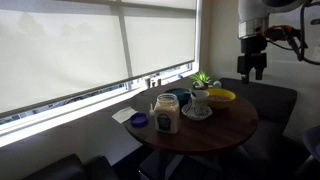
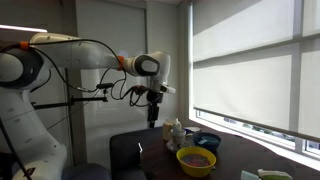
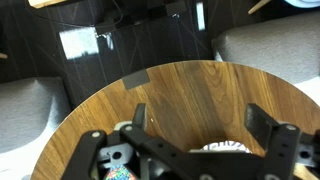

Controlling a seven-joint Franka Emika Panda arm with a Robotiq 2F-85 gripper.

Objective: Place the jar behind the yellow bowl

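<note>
My claw (image 1: 254,72) hangs spread wide, well above the table (image 1: 235,125); a cup (image 1: 198,102) stands between the jar (image 1: 166,114) and the yellow bowl (image 1: 221,96), a blue bowl (image 1: 180,97) and plant (image 1: 203,79) just beside

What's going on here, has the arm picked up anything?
Nothing yet. The gripper hangs open and empty, high above the round table, touching nothing. The jar stands upright on the table, not grasped. In an exterior view a white cup on a saucer stands between it and the yellow bowl. The placement has not begun.
</note>
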